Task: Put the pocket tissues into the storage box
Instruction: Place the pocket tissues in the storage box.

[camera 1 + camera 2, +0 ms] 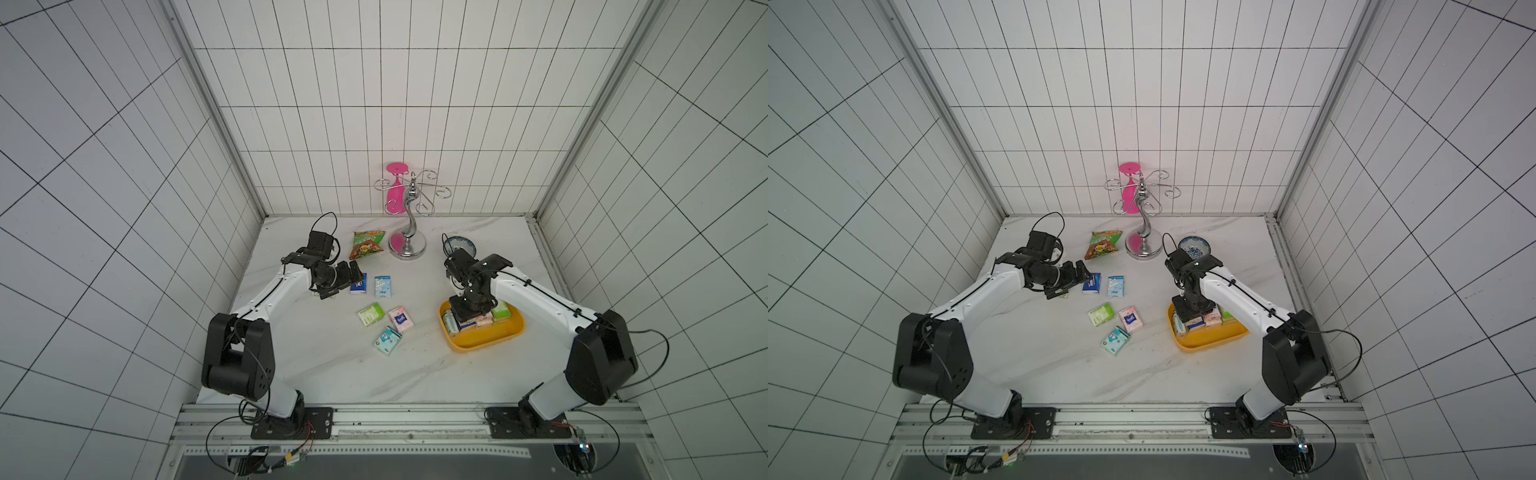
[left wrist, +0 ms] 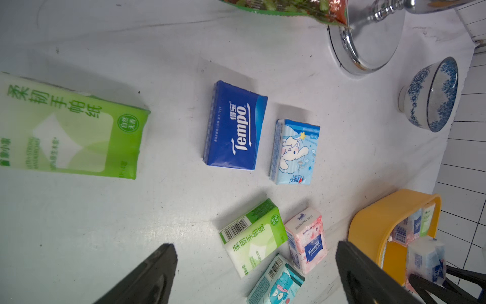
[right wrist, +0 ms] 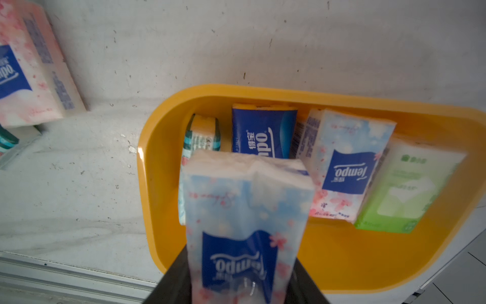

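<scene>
Right gripper (image 3: 240, 279) pinches a blue-pink tissue pack (image 3: 244, 205), long axis pointing down into the yellow box (image 3: 144, 184) directly below; other packs (image 3: 263, 134) line its far side. Left gripper (image 2: 255, 246) spread wide, empty, nearest the loose green pack (image 2: 68, 126).

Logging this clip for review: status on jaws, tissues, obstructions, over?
Left gripper, jaws open, empty, by loose packets. Right gripper, jaws partly open on pink-blue packet over storage box. At least four boxed, six on table. Nothing blocking.
</scene>
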Motion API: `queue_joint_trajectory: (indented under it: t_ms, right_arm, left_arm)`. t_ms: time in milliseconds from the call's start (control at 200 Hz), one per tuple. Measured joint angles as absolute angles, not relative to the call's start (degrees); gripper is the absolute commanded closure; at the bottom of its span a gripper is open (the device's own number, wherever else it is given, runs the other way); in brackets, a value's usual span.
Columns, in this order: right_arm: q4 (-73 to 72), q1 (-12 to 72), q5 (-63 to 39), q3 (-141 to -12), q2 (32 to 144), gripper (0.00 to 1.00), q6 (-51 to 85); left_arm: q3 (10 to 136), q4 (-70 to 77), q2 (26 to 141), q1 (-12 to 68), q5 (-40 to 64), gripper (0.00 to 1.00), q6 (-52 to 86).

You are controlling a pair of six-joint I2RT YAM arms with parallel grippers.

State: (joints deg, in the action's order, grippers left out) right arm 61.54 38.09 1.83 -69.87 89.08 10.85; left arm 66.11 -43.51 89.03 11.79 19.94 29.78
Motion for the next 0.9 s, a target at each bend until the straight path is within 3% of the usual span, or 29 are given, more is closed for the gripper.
queue_joint_trajectory:
  t_ms: [480, 555, 660, 899]
  right_arm:
    - [53.6, 34.0, 2.1, -67.6, 94.7, 0.49, 9.6]
    - [53.0, 33.7, 1.9, -67.6, 96.0, 0.46, 9.6]
    - [52.2, 33.7, 1.9, -67.6, 97.2, 0.32, 9.5]
    - [52.8, 33.7, 2.8, -67.6, 94.8, 0.31, 11.0]
  left_arm:
    - [66.1, -43.5, 89.0, 12.3, 19.5, 0.02, 29.8]
    - [66.0, -43.5, 89.0, 12.3, 19.4, 0.02, 29.8]
    - [65.8, -43.5, 89.0, 12.3, 19.4, 0.02, 29.8]
    - [65.7, -43.4, 88.8, 12.3, 19.3, 0.02, 29.8]
